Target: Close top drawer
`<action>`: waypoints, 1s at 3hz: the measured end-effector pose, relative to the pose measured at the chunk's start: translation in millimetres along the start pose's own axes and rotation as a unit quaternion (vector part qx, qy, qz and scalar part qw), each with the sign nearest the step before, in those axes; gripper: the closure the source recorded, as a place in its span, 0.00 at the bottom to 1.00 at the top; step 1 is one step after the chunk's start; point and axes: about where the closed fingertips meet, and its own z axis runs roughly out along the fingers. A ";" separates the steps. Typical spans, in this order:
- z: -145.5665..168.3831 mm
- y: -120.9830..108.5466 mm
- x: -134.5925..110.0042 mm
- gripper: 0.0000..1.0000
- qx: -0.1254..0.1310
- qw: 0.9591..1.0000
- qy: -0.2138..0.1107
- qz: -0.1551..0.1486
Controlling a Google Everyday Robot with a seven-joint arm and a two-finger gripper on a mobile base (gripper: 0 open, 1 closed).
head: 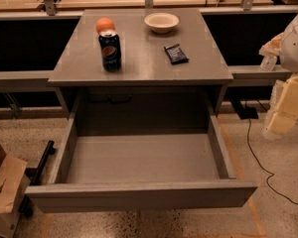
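The top drawer (pixel 139 195) is a wide matte-gray box with a plain flat front panel. It is pulled far out of the cabinet toward the camera, and its inside shows nothing in it. My gripper (pixel 284 114) hangs at the right edge of the view, to the right of the drawer's right side wall (pixel 219 145) and apart from it, above the floor. The white arm (pixel 295 38) rises above it.
On the cabinet top (pixel 144 66) stand a Pepsi can (pixel 110 50), an orange (pixel 105 25), a white bowl (pixel 161 22) and a dark snack packet (pixel 176 53). A cardboard box (pixel 4 185) sits on the floor at the left. Black cables (pixel 260 155) run on the floor at the right.
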 end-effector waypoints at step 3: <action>19.6 9.4 8.0 0.46 -0.024 1.000 -0.019 0.001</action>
